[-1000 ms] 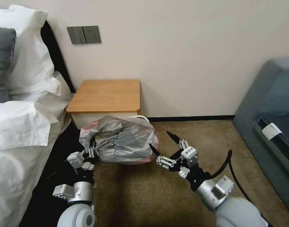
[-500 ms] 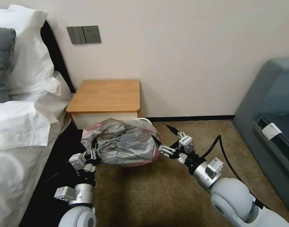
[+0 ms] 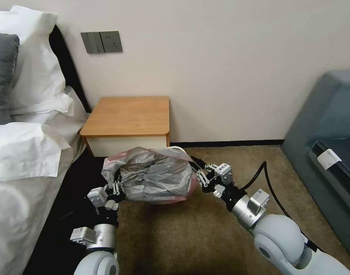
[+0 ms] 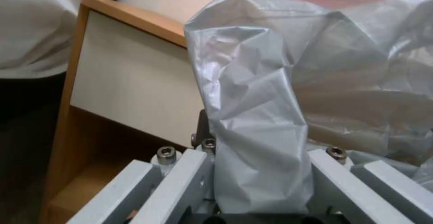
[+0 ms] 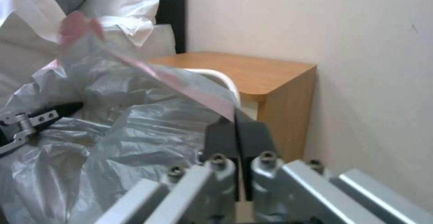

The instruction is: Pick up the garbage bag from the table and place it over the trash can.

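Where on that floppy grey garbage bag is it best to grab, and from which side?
Probably at the pinkish-red rim band, one grip on each side. The garbage bag is thin and shapeless, so only its edge gives a fold to pinch. The left gripper is shut on a bunched fold on its side, the right gripper is shut on the rim opposite, spreading it over the trash can.

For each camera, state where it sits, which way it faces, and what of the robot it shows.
Head view: high on the robot, facing down at the garbage bag, table, both arms.
Left wrist view: behind the left gripper, facing the bag and table front.
Right wrist view: behind the right gripper, facing the trash can rim.
All share the bag.
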You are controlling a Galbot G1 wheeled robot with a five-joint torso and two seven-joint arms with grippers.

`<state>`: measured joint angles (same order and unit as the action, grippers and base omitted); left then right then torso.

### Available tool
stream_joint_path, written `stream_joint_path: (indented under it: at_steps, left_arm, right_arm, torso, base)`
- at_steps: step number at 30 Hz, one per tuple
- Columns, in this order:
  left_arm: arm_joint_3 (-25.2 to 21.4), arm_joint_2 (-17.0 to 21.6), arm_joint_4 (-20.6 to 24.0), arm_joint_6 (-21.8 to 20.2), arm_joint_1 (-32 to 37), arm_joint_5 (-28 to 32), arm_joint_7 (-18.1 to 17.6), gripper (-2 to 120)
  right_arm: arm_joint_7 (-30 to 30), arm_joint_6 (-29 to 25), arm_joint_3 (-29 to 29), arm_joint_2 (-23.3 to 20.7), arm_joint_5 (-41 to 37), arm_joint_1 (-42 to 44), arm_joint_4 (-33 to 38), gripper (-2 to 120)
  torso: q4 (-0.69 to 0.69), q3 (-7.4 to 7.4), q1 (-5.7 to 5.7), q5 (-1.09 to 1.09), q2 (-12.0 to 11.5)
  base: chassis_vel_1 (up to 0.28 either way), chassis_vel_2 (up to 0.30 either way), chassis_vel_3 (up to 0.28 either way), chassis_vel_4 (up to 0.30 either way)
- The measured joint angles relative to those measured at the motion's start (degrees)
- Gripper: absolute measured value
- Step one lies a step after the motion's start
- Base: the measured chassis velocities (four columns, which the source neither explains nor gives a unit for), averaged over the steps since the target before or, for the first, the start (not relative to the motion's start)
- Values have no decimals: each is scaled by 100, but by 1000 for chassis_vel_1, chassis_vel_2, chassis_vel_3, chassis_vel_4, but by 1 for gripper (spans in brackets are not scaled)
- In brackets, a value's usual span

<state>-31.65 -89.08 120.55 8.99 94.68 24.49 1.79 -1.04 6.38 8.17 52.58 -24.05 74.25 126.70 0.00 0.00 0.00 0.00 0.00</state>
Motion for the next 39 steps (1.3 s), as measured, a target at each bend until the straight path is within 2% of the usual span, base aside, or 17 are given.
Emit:
stream_joint_path:
  at_steps: [9, 17, 20, 24, 32, 39]
  left_arm:
    - [16, -5, -51, 86, 34, -148, 163, 8]
    - [12, 11, -89, 260, 119, -191, 621, 8]
    - [-58, 23, -63, 420, 146, 94, 1164, 8]
    - [-79, 35, -36, 491, 157, 385, 1411, 8]
    - [-80, 57, 190, 363, 141, 1230, 1445, 8]
    - [12, 129, 337, 101, 244, 1645, 1453, 8]
  right_arm:
    - [17, -3, 12, -12, -63, -174, -54, 0]
    - [57, 13, 80, -102, -161, -359, -149, 0]
    - [70, -2, 145, -178, -187, -446, -323, 0]
    - [77, -25, 180, -220, -187, -438, -396, 0]
    - [84, -59, 205, -203, -89, -305, -456, 0]
    - [96, -167, 190, -91, 156, -353, -652, 0]
  torso:
    - [0, 0, 0, 0, 0]
    - [0, 0, 0, 0, 0]
    - [0, 0, 0, 0, 0]
    - [0, 0, 0, 0, 0]
    - [0, 0, 0, 0, 0]
    - [0, 0, 0, 0, 0]
  base:
    - [0, 0, 0, 0]
    - [0, 0, 0, 0]
    - [0, 0, 0, 0]
    - [0, 0, 0, 0]
    - [0, 0, 0, 0]
    - [0, 0, 0, 0]
